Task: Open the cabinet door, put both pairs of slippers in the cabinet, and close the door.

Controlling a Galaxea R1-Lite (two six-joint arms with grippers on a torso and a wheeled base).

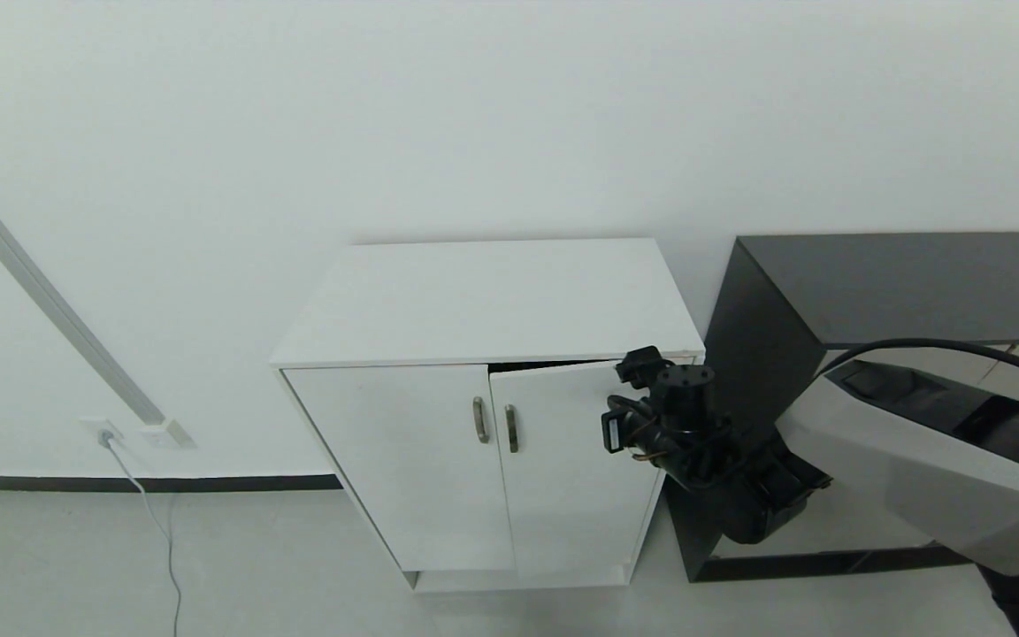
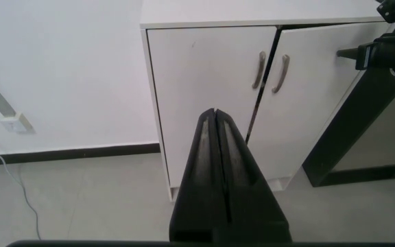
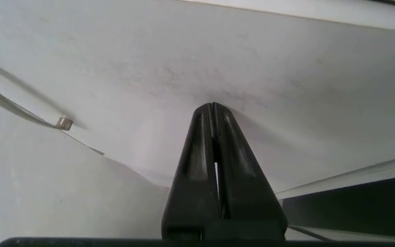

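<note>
A white two-door cabinet (image 1: 487, 301) stands against the wall. Its left door (image 1: 403, 460) is closed. Its right door (image 1: 563, 495) stands slightly ajar, with a dark gap along the top edge. Each door has a metal handle (image 1: 510, 428) near the centre seam. My right gripper (image 3: 213, 108) is shut with nothing in it, its tips against the face of the right door (image 3: 149, 75) near the upper outer corner, away from the handle (image 3: 19, 103). My left gripper (image 2: 214, 113) is shut and empty, held back from the cabinet (image 2: 204, 82) and aimed at the left door's lower part.
A dark table (image 1: 872, 283) stands close to the cabinet's right side. On the wall to the left are a socket with a cable (image 1: 104, 435) trailing onto the floor and a slanted cable duct (image 1: 49, 301). Bare grey floor (image 1: 253, 566) lies in front.
</note>
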